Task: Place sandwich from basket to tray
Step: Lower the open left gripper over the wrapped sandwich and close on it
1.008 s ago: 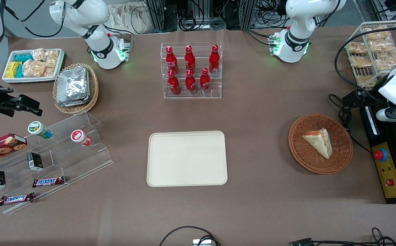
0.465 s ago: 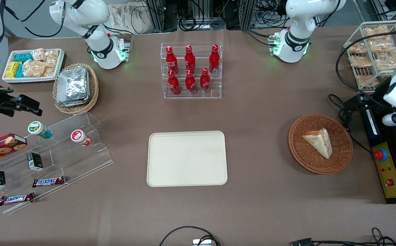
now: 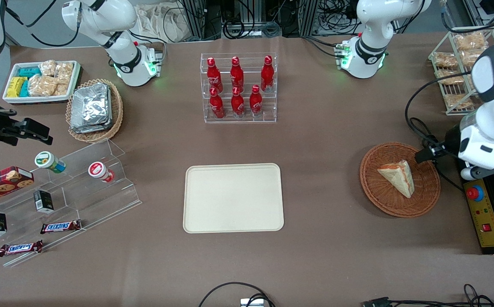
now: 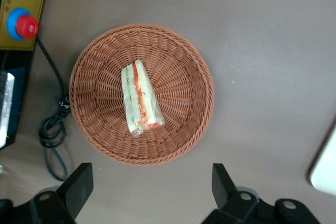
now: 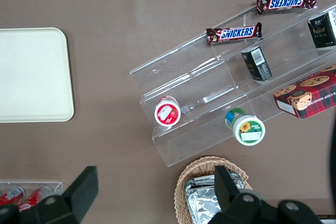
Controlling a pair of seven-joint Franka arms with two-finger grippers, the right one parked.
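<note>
A triangular sandwich [image 3: 398,177] [image 4: 140,100] of white bread with a red-orange filling edge lies in the round brown wicker basket [image 3: 374,194] [image 4: 194,61] toward the working arm's end of the table. My left gripper [image 3: 426,153] [image 4: 151,184] hangs open above the basket's rim, at the side farther from the front camera. Its fingers [image 4: 79,182] stand wide apart over bare table with nothing between them. The cream tray [image 3: 233,198] [image 4: 325,166] [image 5: 31,74] sits empty mid-table.
A yellow control box with a red stop button [image 3: 475,192] [image 4: 21,24] and a looped black cable [image 4: 52,129] lie beside the basket. A clear rack of red bottles [image 3: 238,87] stands farther from the camera than the tray. A wire rack of snack packets [image 3: 455,72] stands at the working arm's end.
The left arm has come down, bringing its gripper lower over the basket's rim. Sandwich, basket and tray have not moved.
</note>
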